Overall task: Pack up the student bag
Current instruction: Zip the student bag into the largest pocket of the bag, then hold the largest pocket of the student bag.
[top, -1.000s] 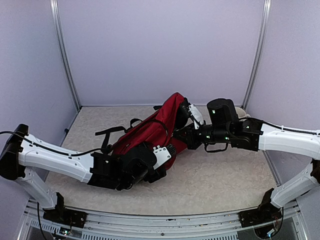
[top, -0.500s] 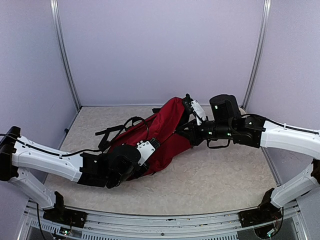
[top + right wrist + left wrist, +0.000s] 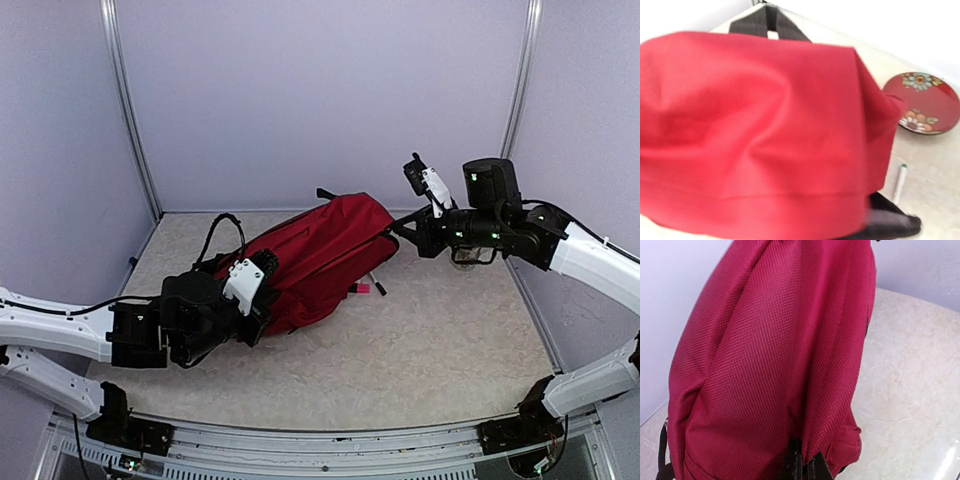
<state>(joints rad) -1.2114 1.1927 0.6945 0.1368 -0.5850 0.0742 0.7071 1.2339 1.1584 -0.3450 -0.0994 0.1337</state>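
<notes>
Red student bag [image 3: 320,255] is held up at a slant mid-table [image 3: 450,340] | left gripper [image 3: 802,467] is pinching its bunched fabric | right gripper [image 3: 415,205] is hanging at its right end, jaw state unclear | floral plate [image 3: 922,102] and pen [image 3: 899,182] are lying just beside it

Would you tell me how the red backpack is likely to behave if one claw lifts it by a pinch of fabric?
Probably floppy: the backpack sags and creases, and its fabric bunches at the left claw. It looks slack, so likely light. Its loose straps may trail or snag.
</notes>
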